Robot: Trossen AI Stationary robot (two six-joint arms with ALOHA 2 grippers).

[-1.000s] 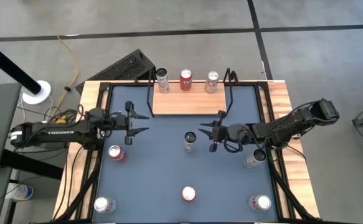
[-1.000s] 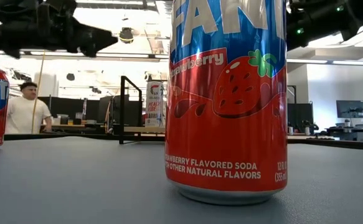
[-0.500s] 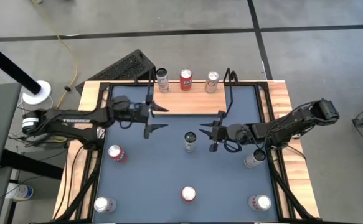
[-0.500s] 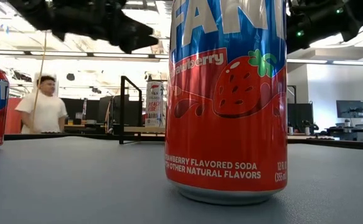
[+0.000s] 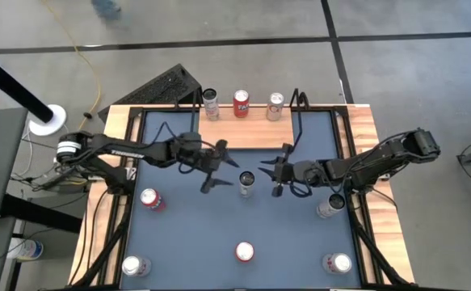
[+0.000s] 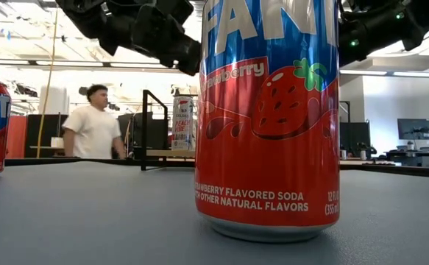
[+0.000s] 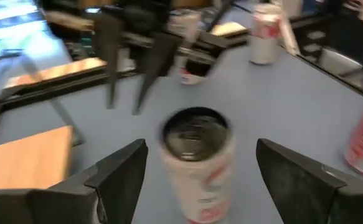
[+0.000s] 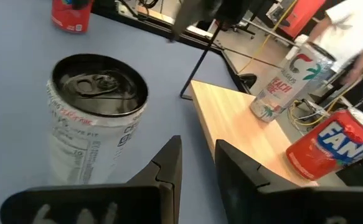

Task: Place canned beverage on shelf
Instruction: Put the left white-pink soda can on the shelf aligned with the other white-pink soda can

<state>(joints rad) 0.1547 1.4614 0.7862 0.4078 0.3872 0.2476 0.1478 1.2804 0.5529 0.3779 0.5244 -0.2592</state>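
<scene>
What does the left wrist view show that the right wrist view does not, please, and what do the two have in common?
Only the left wrist view shows the open left tool lined up around the centre white can. Only the right wrist view shows the shelf carrying a Fanta can and a white can. Both share the centre white can and the blue mat.

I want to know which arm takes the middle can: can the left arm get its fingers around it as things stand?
Probably yes. The left gripper is open, facing the white can with bare mat between them. The right gripper hovers on the can's other side, not touching it.
</scene>
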